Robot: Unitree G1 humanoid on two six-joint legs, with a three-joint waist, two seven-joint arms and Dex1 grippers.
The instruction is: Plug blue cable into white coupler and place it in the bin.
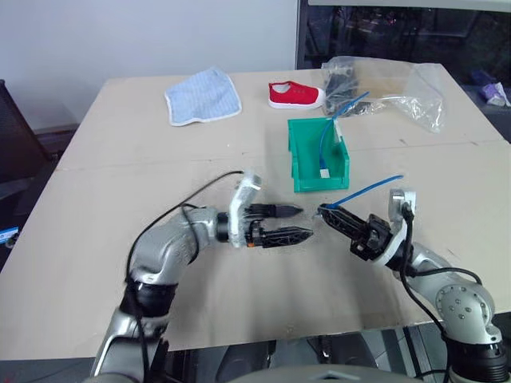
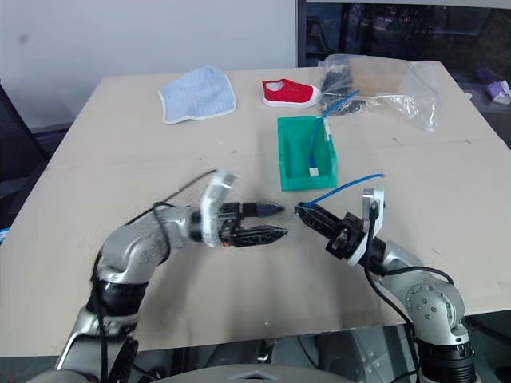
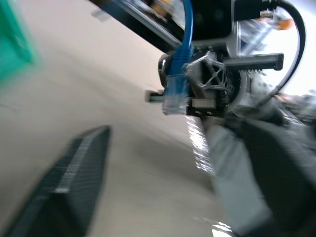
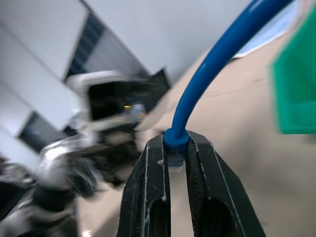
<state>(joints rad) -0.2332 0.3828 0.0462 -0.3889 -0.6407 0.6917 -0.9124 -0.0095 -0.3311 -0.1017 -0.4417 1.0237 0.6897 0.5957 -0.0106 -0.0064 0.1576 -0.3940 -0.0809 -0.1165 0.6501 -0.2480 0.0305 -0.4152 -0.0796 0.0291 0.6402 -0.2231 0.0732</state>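
My right gripper (image 1: 322, 211) is shut on the plug end of the blue cable (image 1: 369, 189), which arcs up and back over that arm. In the right wrist view both fingers (image 4: 148, 197) pinch the plug just below the cable's boot (image 4: 176, 136). My left gripper (image 1: 306, 222) hovers over the table and points at the right one across a small gap, open with nothing between its fingers. The green bin (image 1: 296, 152) stands just behind both grippers. In it lies another blue cable (image 1: 326, 140) ending in a small white block (image 1: 323, 171) that looks like a white coupler.
A clear plastic bag (image 1: 399, 88) with more cables lies at the back right. A red shoe (image 1: 294, 94) and a blue cloth (image 1: 202, 96) lie at the back. The table's front edge runs close under both arms.
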